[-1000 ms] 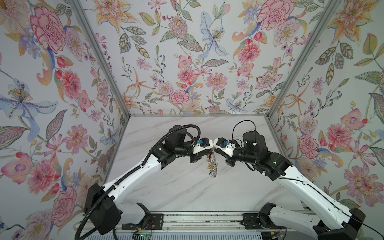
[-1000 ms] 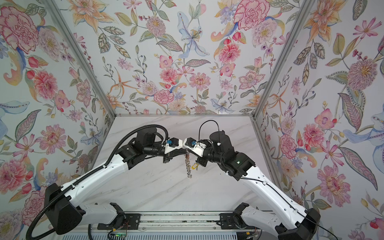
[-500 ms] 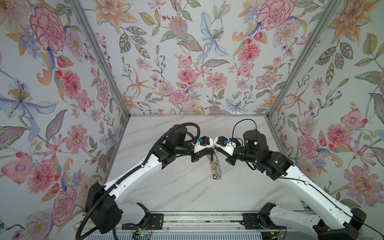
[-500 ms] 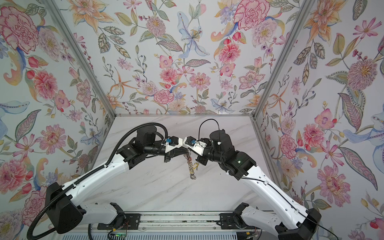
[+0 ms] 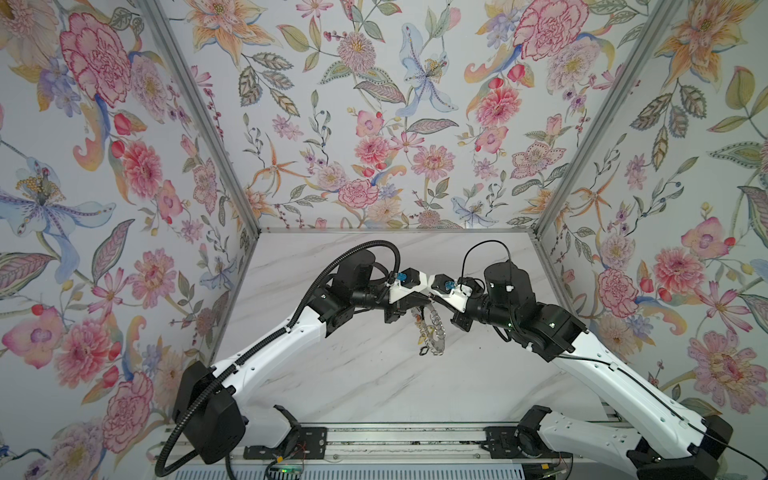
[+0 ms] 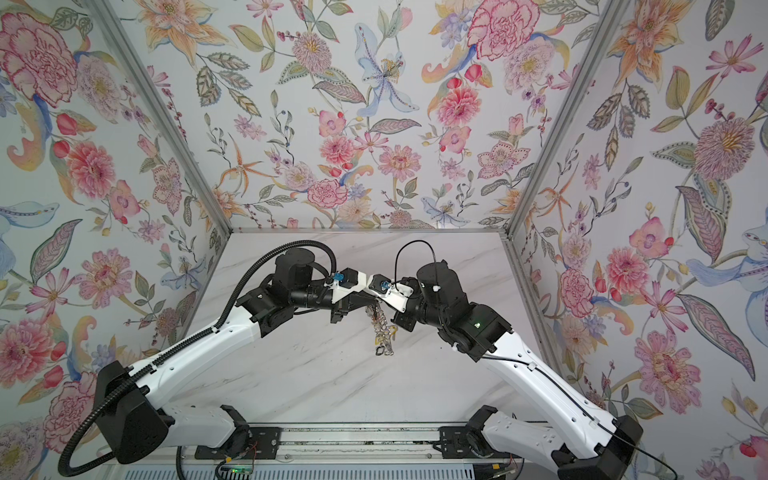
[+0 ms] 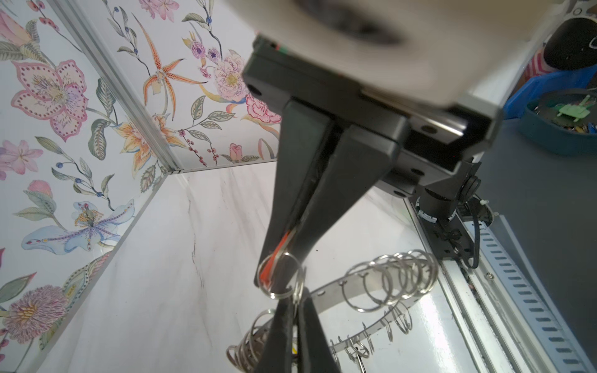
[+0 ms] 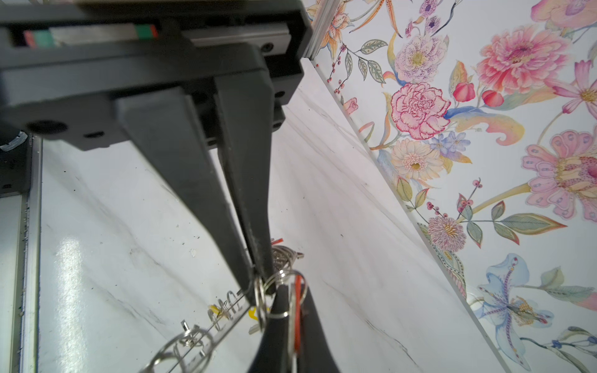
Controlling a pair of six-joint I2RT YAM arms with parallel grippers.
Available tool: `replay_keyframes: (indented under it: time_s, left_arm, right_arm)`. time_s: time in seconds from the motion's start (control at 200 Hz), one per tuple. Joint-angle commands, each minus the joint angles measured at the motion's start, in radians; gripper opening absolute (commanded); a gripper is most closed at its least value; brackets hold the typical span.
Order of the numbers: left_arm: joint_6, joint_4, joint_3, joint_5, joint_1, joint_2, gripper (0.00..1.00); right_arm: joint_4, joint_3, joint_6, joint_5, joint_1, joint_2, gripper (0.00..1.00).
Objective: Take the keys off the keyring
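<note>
Left wrist view puts the right gripper (image 7: pixel 279 258) right in front of you. Its two black fingers (image 7: pixel 303 181) are pressed together at the tips, pinching an orange-tagged key (image 7: pixel 269 266) by the tag. A small silver wire loop (image 7: pixel 277 295) circles those tips.

Directly opposite, the left gripper (image 8: pixel 260 279) comes in tip to tip. Its fingers are squeezed tight on the rim of the keyring (image 7: pixel 336 292), the flat grey band fringed with many more wire loops. In the right wrist view the red-orange tag stands between the right gripper's fingers, just by the left gripper's tips. A yellow tag (image 8: pixel 253 312) peeks out beside them.

In both top views the two arms meet nose to nose above the middle of the marble tabletop (image 5: pixel 353 374). The keyring (image 5: pixel 433 332) (image 6: pixel 382 330) hangs from that meeting point, turned almost edge-on. It looks lifted off the tabletop, though I can't be sure its lowest edge is clear. A small black clip (image 5: pixel 423 351) dangles at the keyring's low end, the part nearest the tabletop's front edge. From up there I can't make out how many keys hang on the loops; they are too small to tell.
</note>
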Motion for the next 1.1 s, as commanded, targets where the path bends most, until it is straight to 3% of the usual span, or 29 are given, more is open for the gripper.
replay_keyframes:
  time_s: [0.0, 0.495, 1.091]
  left_arm:
    - [-0.003, 0.062, 0.009, 0.017, -0.022, 0.008, 0.0]
    - [0.055, 0.066, -0.019, -0.175, 0.001, -0.087, 0.0]
    - [-0.159, 0.497, -0.15, -0.149, 0.003, -0.165, 0.0]
  right_arm:
    - [0.028, 0.033, -0.006, -0.011, 0.022, 0.006, 0.0]
    - [0.027, -0.011, 0.013, 0.05, -0.021, -0.079, 0.0]
    - [0.065, -0.101, 0.011, 0.032, -0.025, -0.043, 0.0]
